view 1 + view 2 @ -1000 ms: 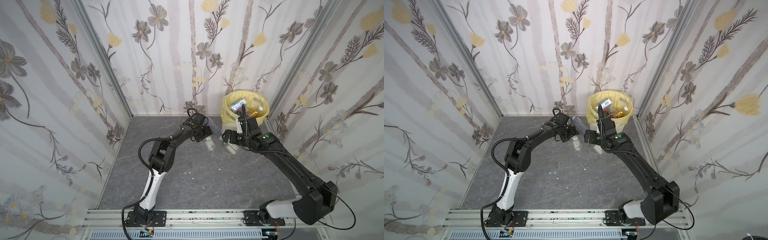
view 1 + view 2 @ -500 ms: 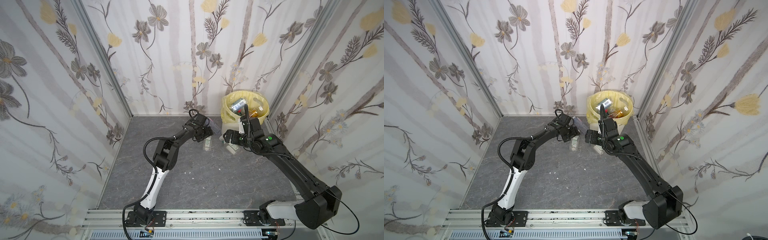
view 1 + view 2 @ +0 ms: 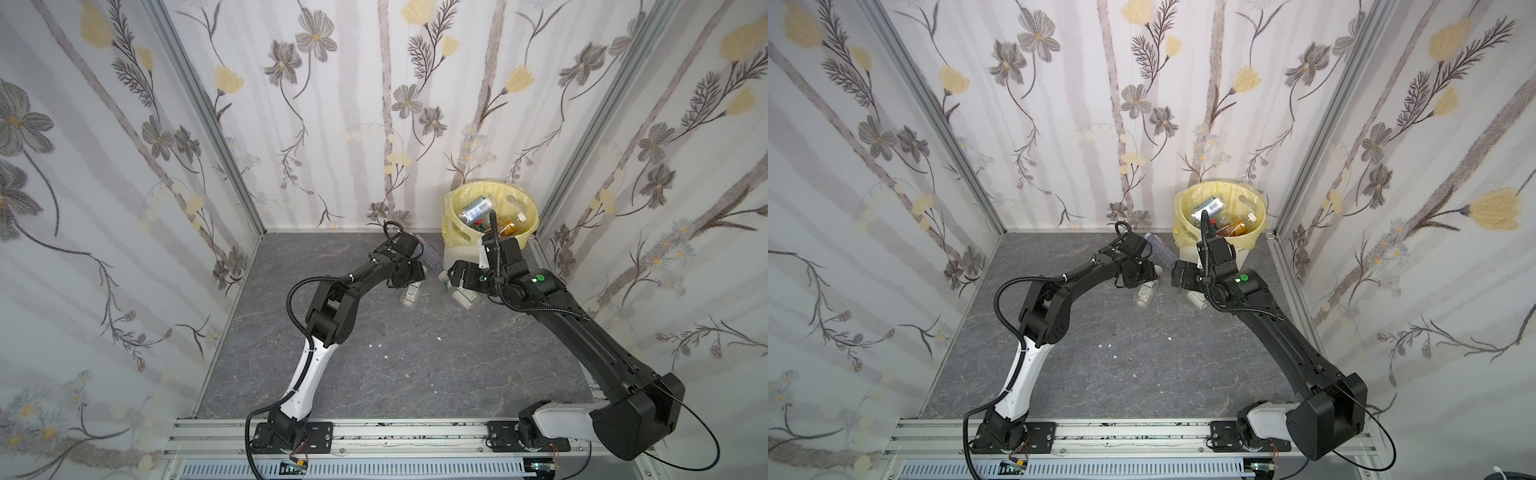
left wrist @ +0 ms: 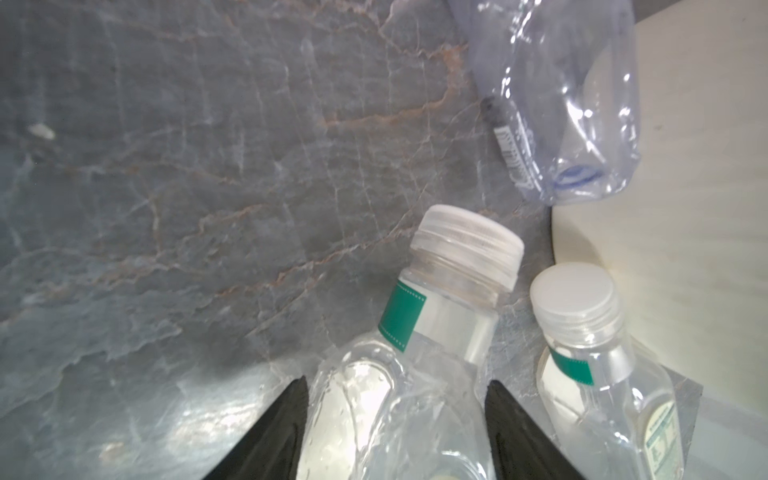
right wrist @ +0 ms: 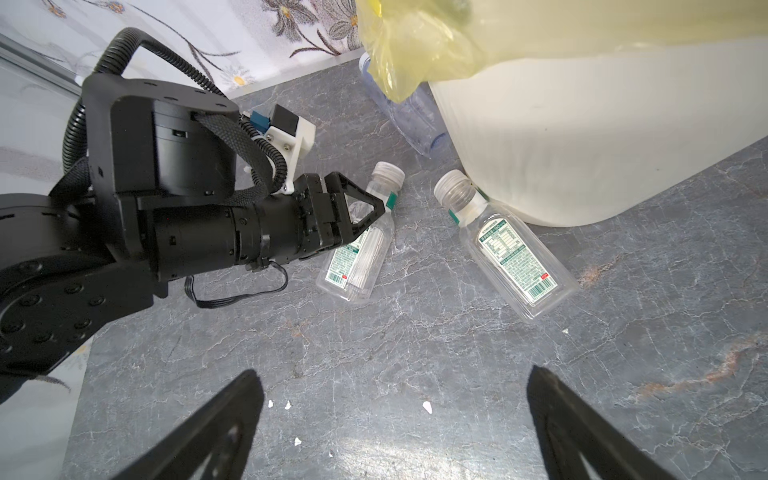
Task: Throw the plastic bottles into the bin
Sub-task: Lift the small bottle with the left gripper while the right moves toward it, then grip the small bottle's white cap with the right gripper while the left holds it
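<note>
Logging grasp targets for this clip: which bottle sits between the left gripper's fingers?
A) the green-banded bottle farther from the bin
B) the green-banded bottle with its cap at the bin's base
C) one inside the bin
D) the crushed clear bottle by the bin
A: in the left wrist view the fingers of the left gripper flank the green-banded bottle, its twin lying between it and the bin.

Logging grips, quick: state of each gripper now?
Left gripper: jaws either side of a bottle on the floor; grip cannot be told.
Right gripper: open, empty.
</note>
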{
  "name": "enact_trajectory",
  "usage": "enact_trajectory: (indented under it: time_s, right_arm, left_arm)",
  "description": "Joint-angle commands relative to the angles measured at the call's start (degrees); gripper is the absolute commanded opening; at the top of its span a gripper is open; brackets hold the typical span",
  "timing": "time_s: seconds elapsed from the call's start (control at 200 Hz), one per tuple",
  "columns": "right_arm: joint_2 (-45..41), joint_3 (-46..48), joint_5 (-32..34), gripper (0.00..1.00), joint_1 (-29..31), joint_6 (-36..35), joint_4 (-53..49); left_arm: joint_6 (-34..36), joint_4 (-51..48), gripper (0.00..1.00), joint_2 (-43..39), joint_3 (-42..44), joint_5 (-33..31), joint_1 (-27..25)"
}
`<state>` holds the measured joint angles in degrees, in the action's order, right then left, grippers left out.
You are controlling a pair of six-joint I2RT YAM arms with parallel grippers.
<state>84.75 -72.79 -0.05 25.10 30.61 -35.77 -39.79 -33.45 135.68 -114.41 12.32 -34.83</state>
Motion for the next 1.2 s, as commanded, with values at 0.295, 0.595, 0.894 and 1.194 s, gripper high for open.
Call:
enact_trajectory:
  time_s: [0.295,0.595,0.894,1.194]
  right_arm:
    - [-3.20,4.80,-1.73,1.00,-0.22,-0.12,2.75]
    - [-8.76,10.75,-4.56,1.00,-4.26,0.95,3.67]
    - [-11.51,13.79,-5.65,1.00,-5.15,1.56,3.92]
    - [-9.49,13.52,-10.06,1.00,-5.26,2.21,6.71]
  left_arm:
    - [4.31,-3.95,0.74,-7.13,5.85,-7.11,-3.42]
    - [7.44,-6.73,0.75,-6.22,6.88,-11.77,-4.99]
    - [5.36,-7.68,0.61,-2.21,3.08,-8.53,-4.84]
    - [-5.24,-7.20,0.51,-3.48,-2.38,2.22,-1.63]
